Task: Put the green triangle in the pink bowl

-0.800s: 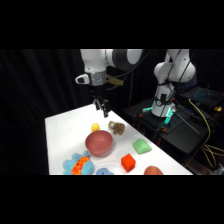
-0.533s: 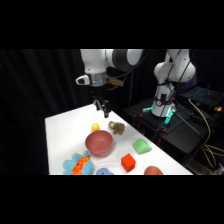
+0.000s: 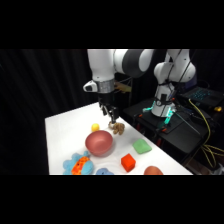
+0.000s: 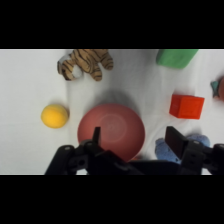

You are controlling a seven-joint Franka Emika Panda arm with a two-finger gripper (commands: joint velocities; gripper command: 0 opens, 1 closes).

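Observation:
The green triangle (image 3: 142,146) lies on the white table to the right of the pink bowl (image 3: 99,142). In the wrist view the green triangle (image 4: 176,56) is at the top right, cut by the edge, and the pink bowl (image 4: 111,131) fills the lower middle. My gripper (image 3: 110,118) hangs above the table just behind the bowl, well apart from the triangle. Seen from the wrist, the gripper (image 4: 135,138) is open, with nothing held between its fingers.
An orange-red cube (image 3: 128,162) sits in front of the triangle. A yellow ball (image 3: 95,128) and a striped tiger toy (image 3: 117,129) lie behind the bowl. Blue and orange toys (image 3: 77,164) crowd the table's front left. An orange object (image 3: 153,171) sits at the front right edge.
The gripper has moved a little down and to the right, closer to the bowl and the tiger toy. The objects on the table have stayed put.

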